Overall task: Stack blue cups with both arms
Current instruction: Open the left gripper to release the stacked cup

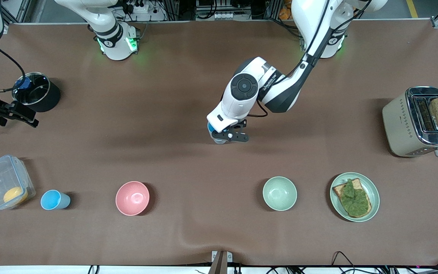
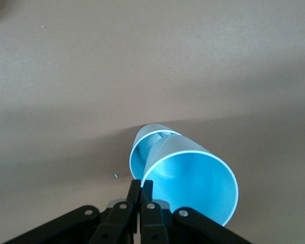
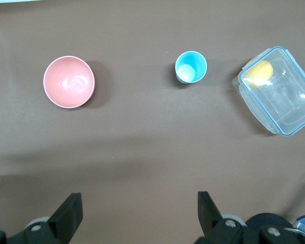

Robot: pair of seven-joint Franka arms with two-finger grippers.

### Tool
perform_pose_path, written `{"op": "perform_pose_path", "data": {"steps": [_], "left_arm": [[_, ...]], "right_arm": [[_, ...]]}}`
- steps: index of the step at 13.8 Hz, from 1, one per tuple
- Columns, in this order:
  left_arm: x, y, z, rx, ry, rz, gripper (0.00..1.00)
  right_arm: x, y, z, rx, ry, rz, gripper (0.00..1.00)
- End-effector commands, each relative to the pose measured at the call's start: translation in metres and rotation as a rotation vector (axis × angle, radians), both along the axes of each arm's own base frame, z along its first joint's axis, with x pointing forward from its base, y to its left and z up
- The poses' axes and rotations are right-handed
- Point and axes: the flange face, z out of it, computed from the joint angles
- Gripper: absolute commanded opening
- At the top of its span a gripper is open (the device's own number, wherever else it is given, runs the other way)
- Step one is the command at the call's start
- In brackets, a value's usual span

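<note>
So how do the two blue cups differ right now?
The held blue cup is pinched at its rim by the left gripper, tilted over the table's middle; the free blue cup stands upright on the table, untouched, between the clear food container and the pink bowl. The right gripper hangs well back from it, jaws open. Both are handleless tapered tumblers.

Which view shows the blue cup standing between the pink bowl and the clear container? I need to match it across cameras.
Front view: blue cup, low, between clear container and pink bowl.
Left wrist view: not in it; that one is the left gripper's held cup.
Right wrist view: blue cup.
Shared landmark: pink bowl.
</note>
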Motion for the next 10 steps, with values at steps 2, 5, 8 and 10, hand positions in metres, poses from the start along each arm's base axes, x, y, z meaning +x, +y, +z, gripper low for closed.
{"op": "perform_pose_path", "data": {"steps": [2, 5, 8, 10], "left_arm": [[0.005, 0.0, 0.002, -0.017, 0.005, 0.02, 0.0], [0.009, 0.004, 0.006, -0.019, 0.0, 0.023, 0.0], [0.014, 0.01, 0.006, -0.018, -0.001, 0.033, 0.0], [0.012, 0.011, 0.001, -0.012, 0.006, 0.033, 0.0]], "right_arm": [[0.0, -0.001, 0.004, -0.008, -0.006, 0.004, 1.0], [0.0, -0.001, 0.004, -0.006, -0.008, 0.004, 1.0], [0.001, -0.003, 0.004, -0.007, -0.014, -0.001, 1.0], [0.003, -0.002, 0.003, -0.007, -0.017, 0.002, 1.0]]}}
